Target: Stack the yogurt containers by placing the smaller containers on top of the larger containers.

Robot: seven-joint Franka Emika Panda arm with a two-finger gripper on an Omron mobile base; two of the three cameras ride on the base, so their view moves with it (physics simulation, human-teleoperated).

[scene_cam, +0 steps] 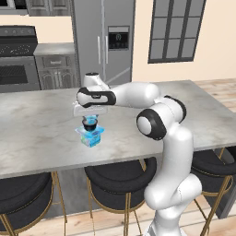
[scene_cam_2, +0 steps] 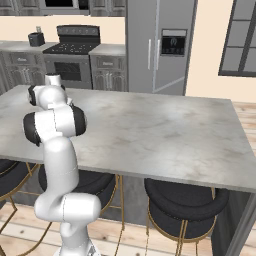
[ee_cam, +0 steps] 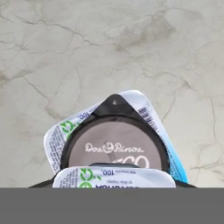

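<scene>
The gripper [scene_cam: 91, 117] hangs directly over the stack on the counter [scene_cam: 41, 138]. In the hand view the black cup [ee_cam: 114, 144] sits on the blue pack [ee_cam: 151, 114], whose whitish corners show past the cup's rim on the upper right and left. The light-blue cup [ee_cam: 114, 178] lies nearest the hand, its lid overlapping the black cup's near edge. It looks carried at the fingers, but whether they are clamped on it or parted cannot be told, since the tips are hidden.

In the left base view the stack [scene_cam: 91, 131] is straight below the hand, so the coming move is probably a short descent along the hand's axis. The light-blue cup seems offset toward the hand's bottom side from the black lid's centre; a small shift forward would centre it. The counter lies bare all around the pack, leaving free room to retreat upward.
</scene>
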